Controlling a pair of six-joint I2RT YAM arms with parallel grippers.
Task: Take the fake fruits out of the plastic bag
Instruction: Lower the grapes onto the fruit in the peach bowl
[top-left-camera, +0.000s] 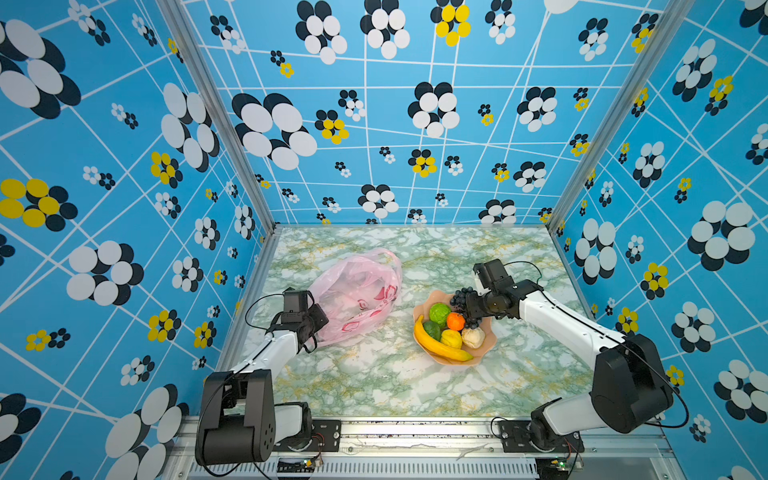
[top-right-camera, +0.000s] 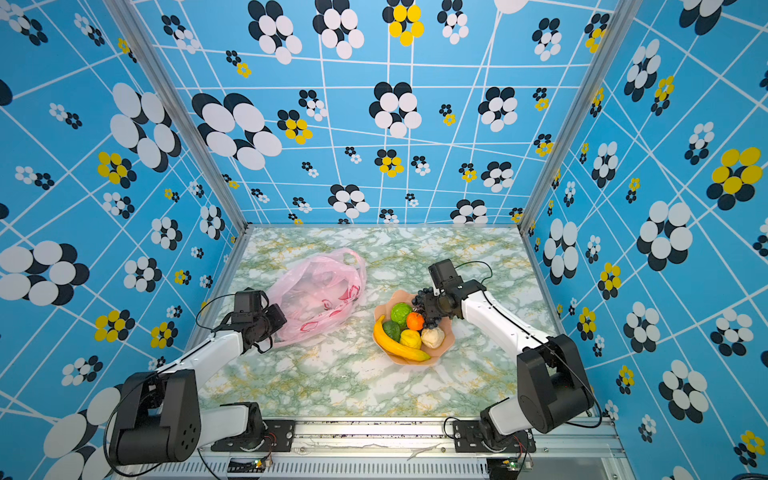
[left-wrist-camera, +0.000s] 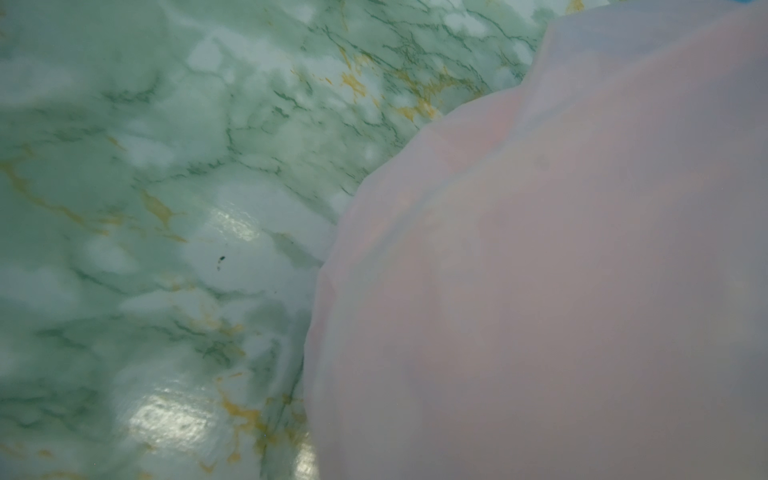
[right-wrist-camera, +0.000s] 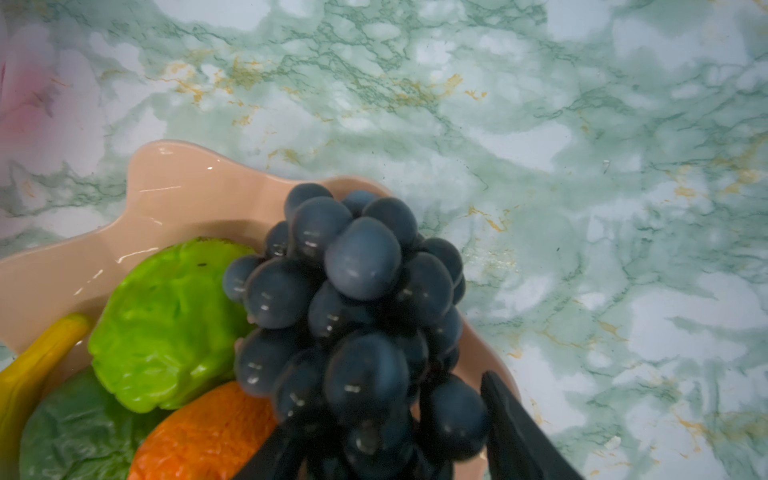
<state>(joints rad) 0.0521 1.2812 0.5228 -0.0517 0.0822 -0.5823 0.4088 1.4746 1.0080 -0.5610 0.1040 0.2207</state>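
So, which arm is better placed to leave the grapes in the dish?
Right. The right gripper straddles the grapes over the dish; the left gripper is shut beside the bag, away from the dish.

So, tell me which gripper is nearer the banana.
Right. The right gripper is over the dish holding the banana; the left gripper is away at the plastic bag.
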